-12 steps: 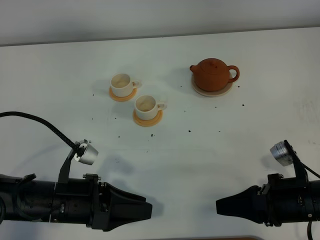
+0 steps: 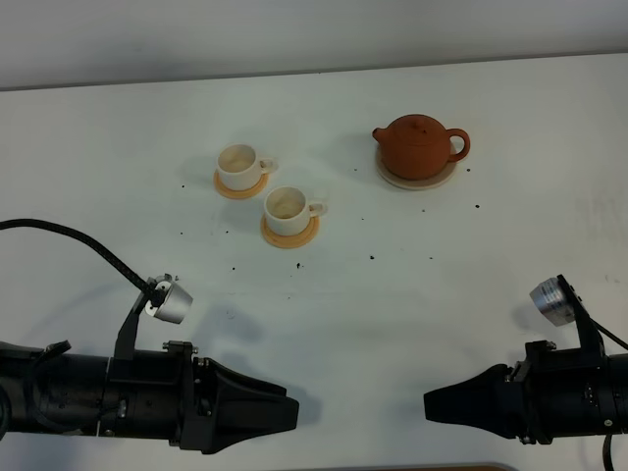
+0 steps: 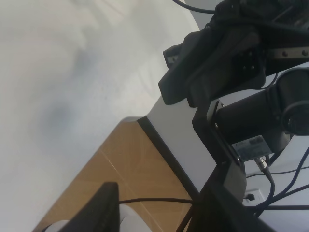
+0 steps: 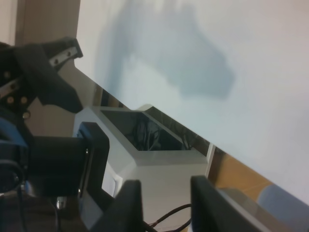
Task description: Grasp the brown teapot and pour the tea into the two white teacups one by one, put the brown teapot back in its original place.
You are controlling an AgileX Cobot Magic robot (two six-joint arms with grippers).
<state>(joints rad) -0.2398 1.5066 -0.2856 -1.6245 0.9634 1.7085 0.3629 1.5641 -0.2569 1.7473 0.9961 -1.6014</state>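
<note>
The brown teapot, far beyond the right pincer, looks like matt unglazed clay. The white surface is smooth and matt. Left pincer: matt black plastic.

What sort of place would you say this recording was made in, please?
Probably a robotics lab or test bench: two black robot arms reach over a plain white table, a brown teapot and two white teacups are set out, and loose cables trail below.

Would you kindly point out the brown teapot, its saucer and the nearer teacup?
brown teapot (image 2: pixel 417 145): exterior high view, its body.
saucer (image 2: pixel 417 183): exterior high view, front rim.
nearer teacup (image 2: pixel 286 222): exterior high view, side wall.
</note>
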